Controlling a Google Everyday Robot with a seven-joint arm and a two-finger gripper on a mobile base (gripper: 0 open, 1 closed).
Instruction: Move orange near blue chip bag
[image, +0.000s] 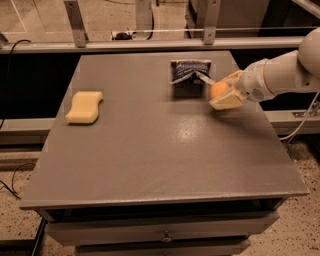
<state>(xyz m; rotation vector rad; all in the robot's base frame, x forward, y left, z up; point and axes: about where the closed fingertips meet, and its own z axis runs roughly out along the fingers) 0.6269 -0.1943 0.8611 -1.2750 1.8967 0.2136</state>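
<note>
Pale cream, the gripper (223, 94) opens its two fingers at the orange, on the right side of the grey table (160, 150) — the fruit is just beside the right edge of the blue chip bag (189, 72), which lies toward the far side. A yellow sponge (84, 106) lies well apart, on the left

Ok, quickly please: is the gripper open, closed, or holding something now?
Gripper: partly open at the orange, just right of the blue chip bag.
</note>
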